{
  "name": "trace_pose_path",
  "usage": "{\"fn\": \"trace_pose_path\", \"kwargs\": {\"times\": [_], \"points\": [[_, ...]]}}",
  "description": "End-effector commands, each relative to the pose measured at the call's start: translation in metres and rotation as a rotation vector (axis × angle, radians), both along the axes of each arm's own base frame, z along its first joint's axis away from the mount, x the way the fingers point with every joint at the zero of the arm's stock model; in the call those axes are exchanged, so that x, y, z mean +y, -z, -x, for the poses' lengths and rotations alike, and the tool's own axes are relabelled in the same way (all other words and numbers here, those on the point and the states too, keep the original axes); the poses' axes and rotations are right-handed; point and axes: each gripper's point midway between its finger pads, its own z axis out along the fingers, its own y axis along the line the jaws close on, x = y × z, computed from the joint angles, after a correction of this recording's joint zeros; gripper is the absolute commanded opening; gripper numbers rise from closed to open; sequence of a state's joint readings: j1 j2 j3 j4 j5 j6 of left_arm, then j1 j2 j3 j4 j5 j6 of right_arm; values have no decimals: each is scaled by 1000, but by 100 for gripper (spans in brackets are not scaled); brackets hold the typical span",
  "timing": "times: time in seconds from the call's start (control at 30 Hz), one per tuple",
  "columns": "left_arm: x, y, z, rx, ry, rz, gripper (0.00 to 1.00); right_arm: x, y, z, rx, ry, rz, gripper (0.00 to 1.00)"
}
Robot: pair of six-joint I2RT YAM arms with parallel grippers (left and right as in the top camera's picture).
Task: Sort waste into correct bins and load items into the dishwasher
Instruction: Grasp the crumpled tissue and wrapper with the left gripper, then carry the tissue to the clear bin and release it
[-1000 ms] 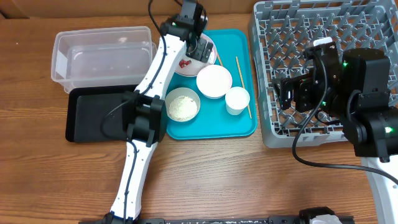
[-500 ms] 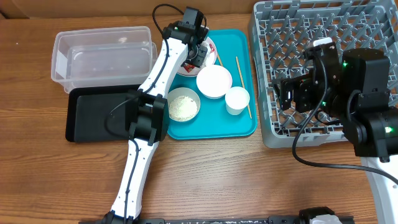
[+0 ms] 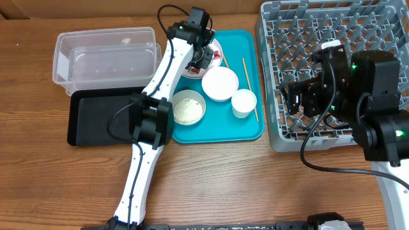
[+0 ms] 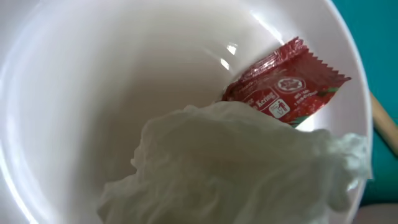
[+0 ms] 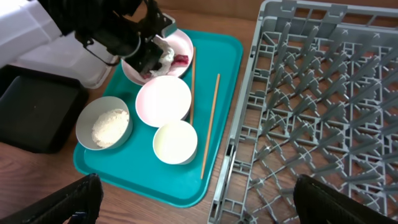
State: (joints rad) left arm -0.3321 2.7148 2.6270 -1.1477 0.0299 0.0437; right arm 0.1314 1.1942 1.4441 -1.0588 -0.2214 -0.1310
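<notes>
My left gripper is down on the round white plate at the back of the teal tray, shut on the crumpled white napkin. The napkin fills the bottom of the left wrist view and hides the fingers. A red sachet lies on the plate beside it. On the tray stand an empty white bowl, a bowl of rice grains and a small cup, with two chopsticks alongside. My right gripper hangs open over the near left edge of the grey dish rack.
The clear tub sits at the back left with the black tray in front of it. The teal tray lies between these and the rack. My left arm stretches from the front edge across the black tray's right end.
My left gripper went from open to shut on the napkin and shifted slightly toward the front over the plate. The right arm has not moved.
</notes>
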Motion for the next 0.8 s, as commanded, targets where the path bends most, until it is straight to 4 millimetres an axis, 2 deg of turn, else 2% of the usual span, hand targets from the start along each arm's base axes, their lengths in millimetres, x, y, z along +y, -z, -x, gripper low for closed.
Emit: {"fn": "trace_pose_path", "kwargs": {"times": [0.0,0.03,0.1,0.2,0.27,0.33,0.4,0.5,0.63,0.77], "points": [[1,-89,-16,-154,-53,77,4,2,-14,0,-34,-5,-14,100],[2,-103,-15,-170,-59,85,4,2,-14,0,-34,-5,-14,100],[11,-146,-8,-213,-87,108,4,2,-14,0,-35,-5,-14,100],[35,-198,11,-249,-145,115,4,2,-15,0,-37,-6,-14,100],[62,-220,27,-245,-217,84,4,2,-15,-1,-40,-6,-14,100],[94,-231,44,-219,-303,36,4,2,-16,-1,-43,-5,-15,100],[122,-231,58,-175,-376,-9,4,2,-16,-2,-45,-5,-15,100],[164,-217,72,-82,-474,-54,4,2,-17,-2,-49,-5,-16,100],[210,-188,73,6,-680,-40,4,3,-17,-2,-49,-6,-16,100],[242,-153,70,75,-883,-20,4,3,-17,-2,-49,-6,-16,100]]}}
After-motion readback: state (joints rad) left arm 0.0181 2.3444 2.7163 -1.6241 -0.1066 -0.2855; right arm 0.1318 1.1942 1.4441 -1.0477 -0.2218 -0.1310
